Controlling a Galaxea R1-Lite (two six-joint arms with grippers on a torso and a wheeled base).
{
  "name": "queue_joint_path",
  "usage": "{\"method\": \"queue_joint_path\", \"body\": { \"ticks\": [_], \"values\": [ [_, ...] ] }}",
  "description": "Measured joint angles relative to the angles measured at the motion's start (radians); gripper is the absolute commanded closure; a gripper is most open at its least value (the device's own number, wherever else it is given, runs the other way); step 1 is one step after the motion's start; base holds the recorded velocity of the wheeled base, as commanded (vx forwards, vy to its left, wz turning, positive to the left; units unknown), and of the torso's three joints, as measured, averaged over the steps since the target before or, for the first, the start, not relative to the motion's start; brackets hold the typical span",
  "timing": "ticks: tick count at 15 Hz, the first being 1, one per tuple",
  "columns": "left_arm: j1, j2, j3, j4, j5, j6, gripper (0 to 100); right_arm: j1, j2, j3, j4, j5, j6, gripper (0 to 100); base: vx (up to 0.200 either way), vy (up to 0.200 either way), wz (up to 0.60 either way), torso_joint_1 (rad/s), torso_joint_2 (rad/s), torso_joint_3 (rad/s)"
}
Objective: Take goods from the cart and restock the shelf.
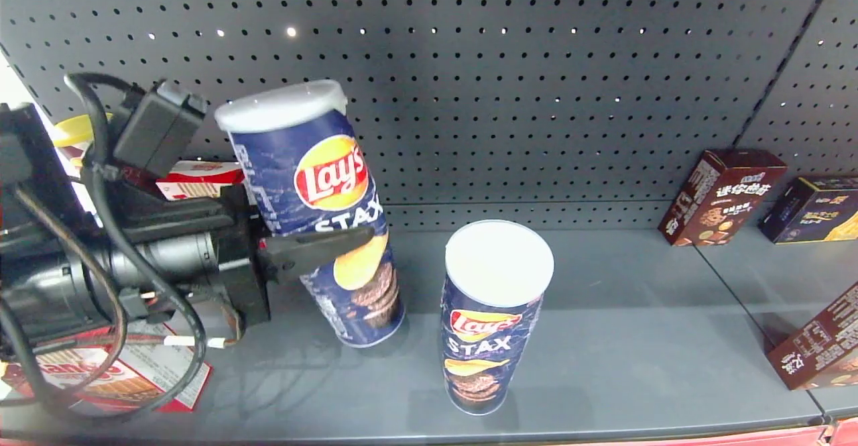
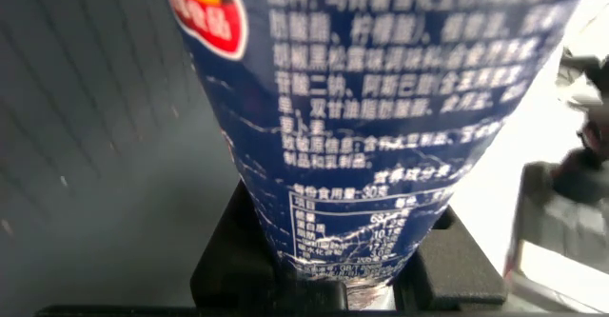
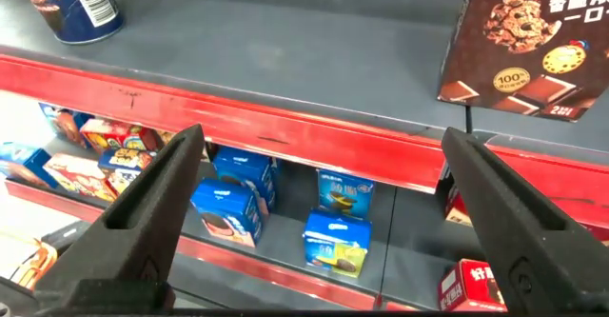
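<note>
1. The left pincer (image 1: 335, 241) comes in from 9 o'clock in the head view and is clamped across the middle of the held can (image 1: 322, 178). One finger crosses the can's front and the other is hidden behind it.
2. The held can is a blue chip tube that is held tilted above the shelf (image 1: 637, 339). Its long axis runs from the white lid at 11 o'clock to the base at 5 o'clock. The base is over the deck, but I cannot tell whether it bears on it.
3. The standing can (image 1: 493, 318) is upright at 4 o'clock from the pincer, close by but apart from the held one.
4. My judgement is that the next move turns on righting that axis, bringing the lid toward 12 so the base seats flat without nudging its neighbour. The left arm is already the nearer one.
5. The right pincer (image 3: 324, 141) has its fingers wide apart and holds nothing, out in front of the shelf's red edge (image 3: 285, 117).
6. Brown boxes (image 1: 727, 194) stand at 3 o'clock, one against the pegboard (image 1: 536, 97) and one at the shelf's front edge.
</note>
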Motion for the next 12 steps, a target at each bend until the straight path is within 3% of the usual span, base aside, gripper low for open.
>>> {"method": "queue_joint_path", "body": {
  "ticks": [3, 7, 8, 10, 12],
  "values": [
    [-0.002, 0.071, -0.127, 0.091, -0.01, 0.007, 100, -0.001, 0.0, 0.0, 0.0, 0.0, 0.0, 0, 0.0, 0.0, 0.0, 0.0, 0.0, 0.0],
    [-0.008, 0.126, -0.182, 0.117, -0.013, 0.02, 100, 0.0, 0.0, 0.0, 0.0, 0.0, 0.0, 0, 0.0, 0.0, 0.0, 0.0, 0.0, 0.0],
    [-0.008, 0.143, -0.198, 0.119, -0.013, 0.041, 100, 0.0, 0.0, 0.0, 0.0, 0.0, 0.0, 0, 0.0, 0.0, 0.0, 0.0, 0.0, 0.0],
    [-0.006, 0.183, -0.228, 0.129, -0.012, 0.119, 100, 0.0, 0.0, 0.0, 0.0, 0.0, 0.0, 0, 0.0, 0.0, 0.0, 0.0, 0.0, 0.0],
    [-0.008, 0.226, -0.265, 0.133, -0.012, 0.149, 100, 0.0, 0.0, 0.0, 0.0, 0.0, 0.0, 0, 0.0, 0.0, 0.0, 0.0, 0.0, 0.0]
  ]
}}
